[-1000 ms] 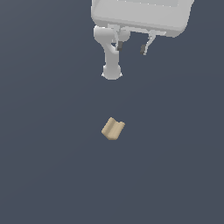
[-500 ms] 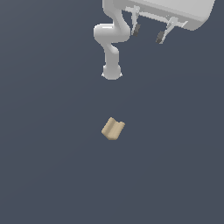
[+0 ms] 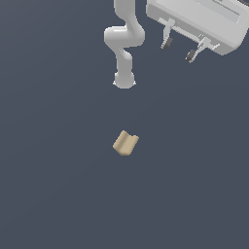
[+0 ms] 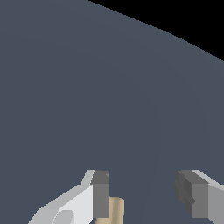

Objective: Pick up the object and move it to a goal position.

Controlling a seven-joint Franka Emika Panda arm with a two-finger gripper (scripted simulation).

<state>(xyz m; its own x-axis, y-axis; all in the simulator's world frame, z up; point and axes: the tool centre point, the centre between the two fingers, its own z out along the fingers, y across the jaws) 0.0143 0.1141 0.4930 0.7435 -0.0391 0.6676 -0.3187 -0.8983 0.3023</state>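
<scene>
The object [image 3: 126, 143] is a small tan block with a shallow groove along its top, lying on the dark floor near the middle of the exterior view. My gripper [image 3: 179, 49] hangs open high above it, toward the exterior view's right, with nothing between its fingers. In the wrist view the two grey fingertips [image 4: 100, 192] stand wide apart, and a sliver of the object [image 4: 115, 210] shows just beside one of them at the picture's edge.
The arm's white base [image 3: 124, 78] stands on the floor behind the object in the exterior view. The dark grey floor [image 3: 58, 185] spreads all around, and the wrist view shows its far edge against black.
The hand has swung toward the exterior view's right and tilted, with the arm's links now showing more fully. The object has not moved.
</scene>
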